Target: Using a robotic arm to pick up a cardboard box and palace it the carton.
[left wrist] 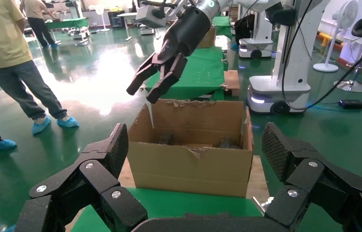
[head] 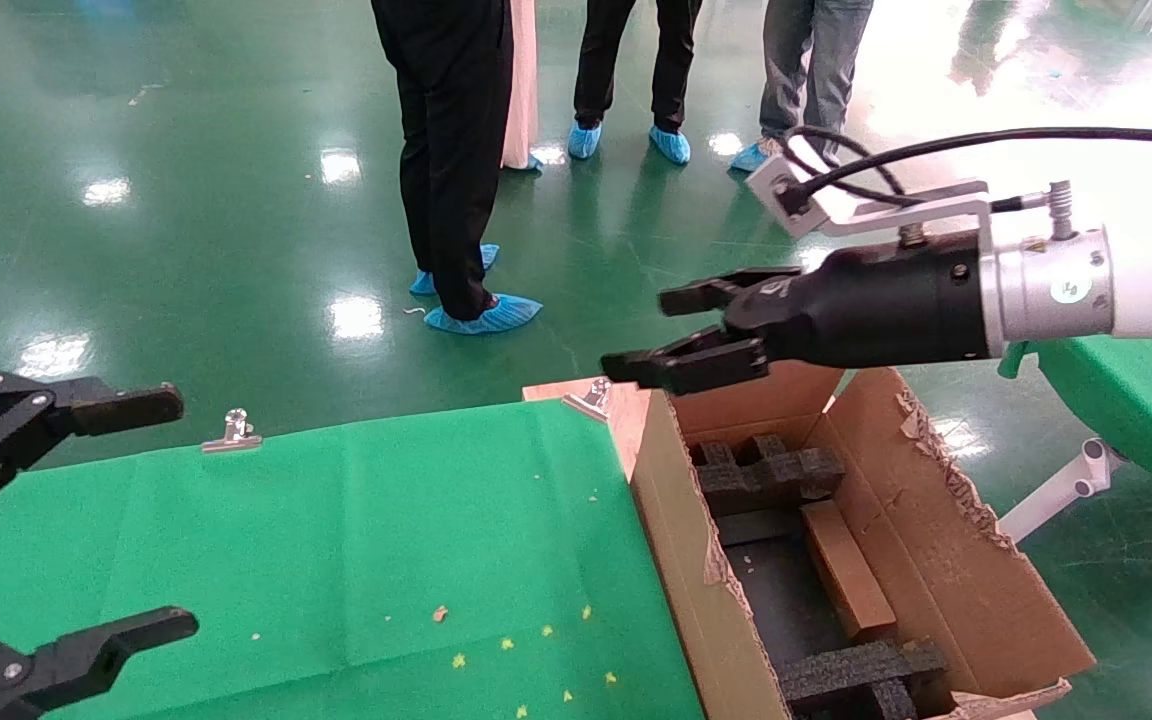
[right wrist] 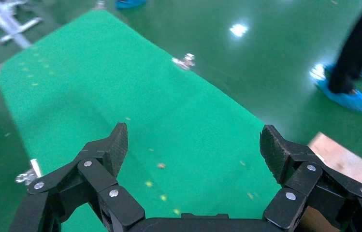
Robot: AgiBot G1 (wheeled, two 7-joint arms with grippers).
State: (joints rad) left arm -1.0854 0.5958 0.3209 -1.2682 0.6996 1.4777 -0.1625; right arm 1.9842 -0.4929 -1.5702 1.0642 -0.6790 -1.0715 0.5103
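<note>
Inside the carton [head: 896, 560], between black foam blocks [head: 766, 475]: the cardboard box [head: 844, 570], lying flat. Above the carton's far flap, apart from it: right gripper [head: 681, 335], fingers spread wide, empty. Over the green cloth [head: 336, 540], left gripper [head: 126, 515], likewise wide open and empty.

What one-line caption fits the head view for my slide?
Right gripper open above the carton's far end, cardboard box inside; left gripper open over the green table.
</note>
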